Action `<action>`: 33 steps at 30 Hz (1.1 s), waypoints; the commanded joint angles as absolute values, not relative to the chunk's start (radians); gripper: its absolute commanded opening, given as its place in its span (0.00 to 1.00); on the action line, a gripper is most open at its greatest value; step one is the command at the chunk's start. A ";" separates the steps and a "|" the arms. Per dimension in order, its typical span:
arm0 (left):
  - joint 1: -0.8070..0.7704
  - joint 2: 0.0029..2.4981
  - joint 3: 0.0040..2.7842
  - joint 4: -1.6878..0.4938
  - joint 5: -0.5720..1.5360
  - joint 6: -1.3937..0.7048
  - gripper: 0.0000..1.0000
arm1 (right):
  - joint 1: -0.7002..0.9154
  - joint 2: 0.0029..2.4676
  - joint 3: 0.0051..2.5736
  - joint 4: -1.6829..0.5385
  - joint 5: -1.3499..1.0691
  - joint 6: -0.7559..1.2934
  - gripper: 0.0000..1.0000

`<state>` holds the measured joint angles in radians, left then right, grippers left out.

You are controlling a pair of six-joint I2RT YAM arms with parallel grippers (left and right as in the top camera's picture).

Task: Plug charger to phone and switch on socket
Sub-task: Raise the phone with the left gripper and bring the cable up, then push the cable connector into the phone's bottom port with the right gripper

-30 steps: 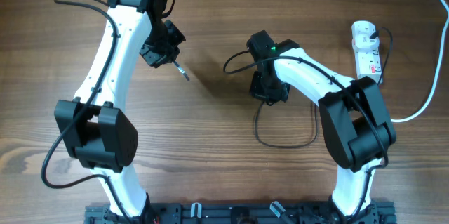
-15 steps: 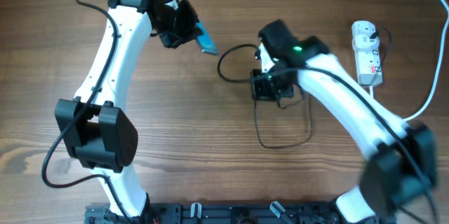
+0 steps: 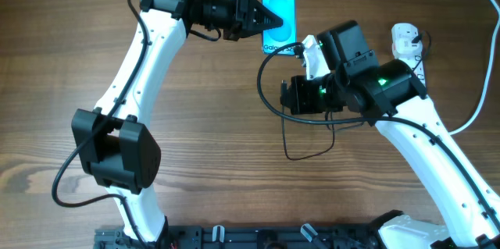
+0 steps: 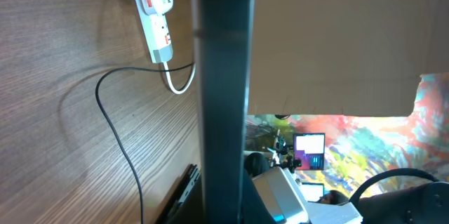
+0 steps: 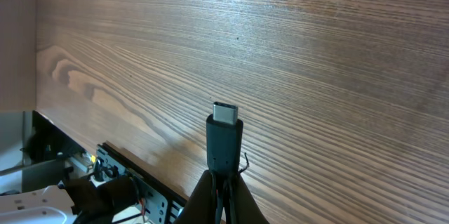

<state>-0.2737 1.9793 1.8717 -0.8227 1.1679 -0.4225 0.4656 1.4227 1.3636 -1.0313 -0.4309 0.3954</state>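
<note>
Overhead, the phone (image 3: 280,11) was seen at the top centre, cyan screen facing up. It was gripped at its left edge by the left pincer (image 3: 273,21), which was closed on it. The phone was held clear of the surface (image 3: 234,163).

The right pincer (image 3: 295,97) was placed just below the phone, w/ a small gap between them. In the right wrist view the charger (image 5: 224,140) was pinched at the plug body, pincer (image 5: 223,185) clamped tight. The plug was held upright w/ its silver tip bare above wood grain, not inserted in anything. Its thin black cable was seen looped in the air under the right arm.

The socket (image 3: 406,46) was located at the far right edge, partly hidden by the right arm. In the left wrist view the socket (image 4: 156,13) was shown w/ a white plug inserted and a red switch near its grey end; switch position could not be told. A white cord (image 3: 480,93) was laid beside it.
</note>
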 commanded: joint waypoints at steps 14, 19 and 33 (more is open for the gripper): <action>-0.357 1.975 1.881 -0.834 1.053 -0.344 0.04 | 0.467 1.415 1.374 -0.930 -0.374 0.419 0.04; -0.357 1.975 1.881 -0.834 1.053 -0.344 0.04 | 0.467 1.415 1.374 -0.942 -0.329 0.418 0.04; -0.355 1.975 1.881 -0.846 1.042 -0.290 0.04 | 0.456 1.415 1.375 -0.985 -0.338 0.385 0.04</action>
